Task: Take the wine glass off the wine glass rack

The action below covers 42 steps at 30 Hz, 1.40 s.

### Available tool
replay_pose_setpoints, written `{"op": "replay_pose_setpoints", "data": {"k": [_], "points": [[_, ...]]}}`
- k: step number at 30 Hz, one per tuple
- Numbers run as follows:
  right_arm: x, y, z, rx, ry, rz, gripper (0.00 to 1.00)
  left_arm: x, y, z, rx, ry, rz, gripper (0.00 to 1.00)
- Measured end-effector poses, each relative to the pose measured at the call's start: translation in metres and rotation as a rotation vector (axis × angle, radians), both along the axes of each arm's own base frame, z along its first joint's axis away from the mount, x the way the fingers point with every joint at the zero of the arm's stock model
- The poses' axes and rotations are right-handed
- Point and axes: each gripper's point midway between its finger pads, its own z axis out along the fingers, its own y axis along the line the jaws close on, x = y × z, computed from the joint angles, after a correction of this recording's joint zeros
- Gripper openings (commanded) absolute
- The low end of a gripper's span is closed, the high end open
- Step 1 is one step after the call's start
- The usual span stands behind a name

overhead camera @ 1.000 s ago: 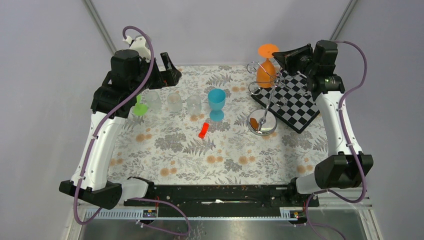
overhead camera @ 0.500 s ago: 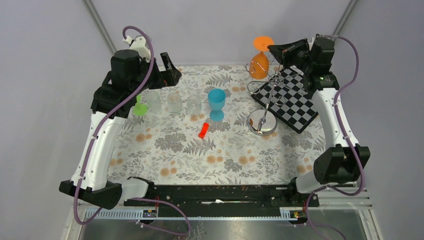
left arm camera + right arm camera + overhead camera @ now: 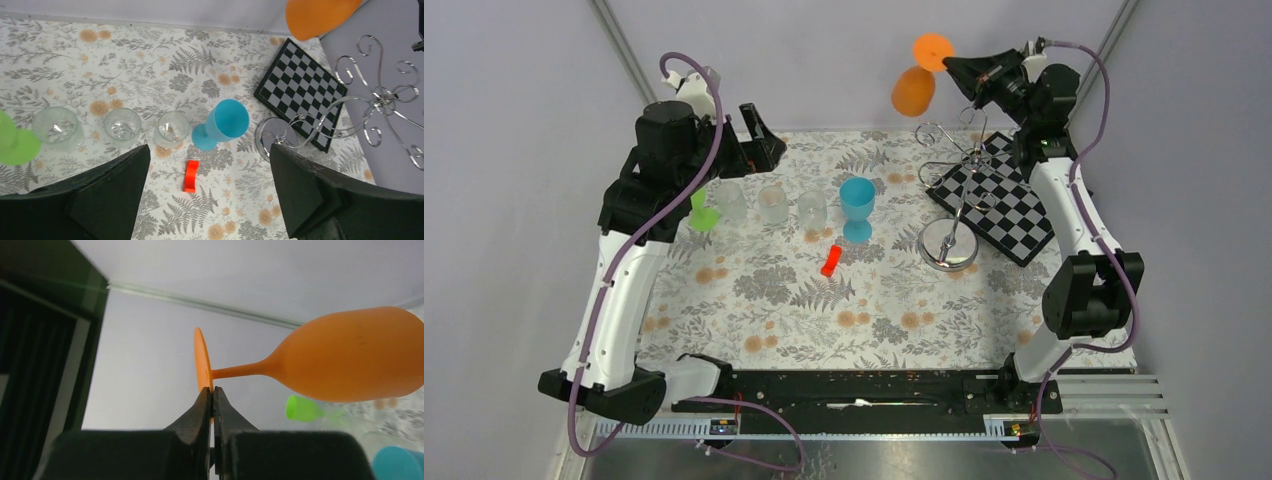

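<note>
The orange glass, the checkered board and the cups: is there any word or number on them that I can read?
No, there are none to read.
The orange stemmed wine glass, pinched by its foot in the right gripper, is plain.
The black-and-white chequered board shows only squares.
The blue stemmed cup, the clear round glass cups and the flowery tablecloth carry no writing.

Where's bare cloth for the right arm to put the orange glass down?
Free: the whole near half of the tablecloth, from the red piece to the arm bases. Crowded: back row of clear cups, blue goblet, wine glass rack, chequered board.
</note>
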Motion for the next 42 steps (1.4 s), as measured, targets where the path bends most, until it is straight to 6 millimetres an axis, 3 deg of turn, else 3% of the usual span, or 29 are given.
{"op": "replay_pose_setpoints", "data": {"k": [5, 13, 23, 27, 33, 38, 42], "points": [[-0.027, 0.024, 0.054, 0.079, -0.143, 0.108, 0.00, -0.001, -0.012, 0.012, -0.063, -0.028, -0.048, 0.98], [-0.072, 0.045, 0.109, 0.243, -0.219, 0.238, 0.00, -0.002, -0.053, 0.059, -0.274, -0.164, -0.243, 0.99], [-0.180, 0.052, 0.194, 0.405, -0.398, 0.376, 0.00, 0.008, -0.088, 0.124, -0.562, -0.345, -0.444, 0.99], [-0.202, 0.053, 0.204, 0.456, -0.429, 0.416, 0.00, 0.002, -0.104, 0.149, -0.670, -0.386, -0.591, 0.95], [-0.192, 0.059, 0.191, 0.477, -0.375, 0.422, 0.00, -0.012, -0.115, 0.164, -0.765, -0.380, -0.747, 0.91], [-0.187, 0.063, 0.190, 0.512, -0.350, 0.438, 0.00, -0.033, -0.114, 0.180, -0.801, -0.406, -0.833, 0.75], [-0.190, 0.067, 0.191, 0.541, -0.341, 0.468, 0.00, -0.043, -0.111, 0.189, -0.817, -0.423, -0.874, 0.55]]}}
